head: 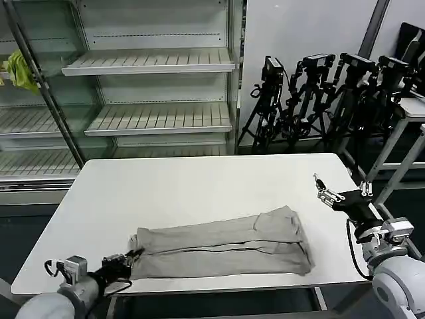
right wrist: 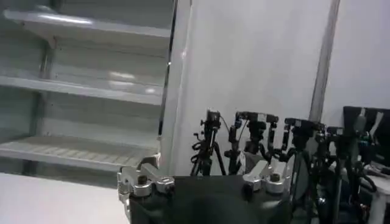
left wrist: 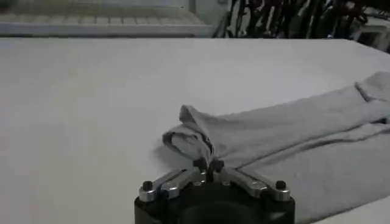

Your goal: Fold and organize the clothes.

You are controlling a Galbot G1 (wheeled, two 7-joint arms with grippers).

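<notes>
Grey jersey is pinched between the fingertips of my left gripper [left wrist: 209, 165], which sits pressed together on the bunched end of the shirt [head: 222, 249] at the table's near left corner. The shirt lies as a long folded band along the near edge of the white table [head: 179, 186], its far end reaching toward the near right corner. My worry is the grip: I hold only a small tuck of cloth, so a quick pull could slip it free, or drag the whole band and undo the fold. The near edge is close too, and a low sweep could spill fabric over it. Toward the far edge the tabletop is bare, so I judge there is ample room to carry this end across. My right gripper [head: 321, 189] hangs spread and empty above the right edge, well apart from the shirt. Beyond the table stand metal shelves [head: 149, 63] and a cluster of tripods [head: 312, 100], both well clear of my reach.
</notes>
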